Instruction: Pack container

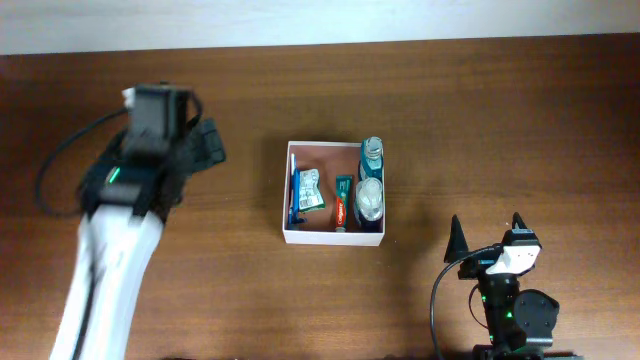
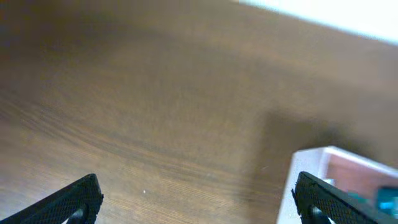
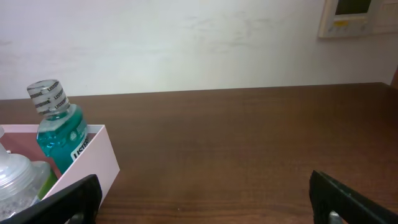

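The left gripper's (image 2: 202, 202) fingertips (image 2: 74, 200) stood spread wide with only bare table (image 2: 155, 112) between them. The right gripper (image 3: 205, 202) was likewise spread and held nothing.

The container (image 1: 283, 205) sat on the table between the two arms. From the left gripper (image 1: 212, 143) it lay off to the right and a little back toward the robot. From the right gripper (image 1: 487, 235) it lay ahead and to the left. The two gaps looked much alike, the left perhaps slightly shorter. Being square, the container had no long axis of its own, but the things packed in it lay lengthwise, pointing away from the robot.

Only the overhead view showed the full contents: a mouthwash bottle (image 1: 372, 153), a clear bottle (image 1: 370, 198), a toothpaste tube (image 1: 342, 203) and flatter items along the left wall. It showed no toiletry lying outside, so the packing seemed done or nearly so. The left wrist view caught just one blurred corner of the container (image 2: 311, 168). The right wrist view showed the mouthwash bottle (image 3: 59, 124) leaning inside the near wall (image 3: 99, 155).
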`<state>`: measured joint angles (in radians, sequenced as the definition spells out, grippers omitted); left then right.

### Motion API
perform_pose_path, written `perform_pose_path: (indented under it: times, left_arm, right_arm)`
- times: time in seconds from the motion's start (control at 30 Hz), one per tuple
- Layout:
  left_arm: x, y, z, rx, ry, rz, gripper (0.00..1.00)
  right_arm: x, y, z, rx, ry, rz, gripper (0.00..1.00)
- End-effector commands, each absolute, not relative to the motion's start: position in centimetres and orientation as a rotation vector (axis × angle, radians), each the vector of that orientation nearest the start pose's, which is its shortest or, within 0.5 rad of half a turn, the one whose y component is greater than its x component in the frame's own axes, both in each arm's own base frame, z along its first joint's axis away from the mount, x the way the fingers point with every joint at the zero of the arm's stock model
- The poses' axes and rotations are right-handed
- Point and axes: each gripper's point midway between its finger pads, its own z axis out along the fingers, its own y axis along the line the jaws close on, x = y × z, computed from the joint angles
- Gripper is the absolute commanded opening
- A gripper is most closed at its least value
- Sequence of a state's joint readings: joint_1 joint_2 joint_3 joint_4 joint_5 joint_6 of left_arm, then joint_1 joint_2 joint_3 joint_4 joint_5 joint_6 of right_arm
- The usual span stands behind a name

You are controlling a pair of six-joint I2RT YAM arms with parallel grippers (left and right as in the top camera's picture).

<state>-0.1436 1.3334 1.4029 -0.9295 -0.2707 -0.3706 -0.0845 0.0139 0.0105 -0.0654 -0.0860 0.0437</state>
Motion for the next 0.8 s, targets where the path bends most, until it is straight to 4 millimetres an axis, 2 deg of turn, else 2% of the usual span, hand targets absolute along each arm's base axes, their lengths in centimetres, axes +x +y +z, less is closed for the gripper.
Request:
perform_pose_path:
  times: [0.0, 0.13, 0.3, 0.5, 0.77]
  left_arm:
    - [31.4, 0.3, 29.1, -0.394, 2.251, 0.068, 0.99]
    - [26.9, 1.0, 28.4, -0.397, 2.179, 0.04, 0.99]
    - [23.1, 1.6, 25.1, -0.4, 2.021, -0.017, 1.0]
    - [22.2, 1.6, 23.2, -0.398, 1.839, -0.083, 0.99]
    - [23.1, 1.3, 22.5, -0.388, 1.668, -0.145, 0.99]
  right_arm:
    - [24.6, -1.1, 15.8, 0.049, 1.639, 0.012, 0.98]
    - [24.6, -1.1, 15.8, 0.049, 1.639, 0.012, 0.98]
    - [24.6, -1.1, 15.8, 0.049, 1.639, 0.012, 0.98]
    - [24.6, -1.1, 15.8, 0.049, 1.639, 0.012, 0.98]
    - [24.6, -1.1, 15.8, 0.049, 1.639, 0.012, 0.98]
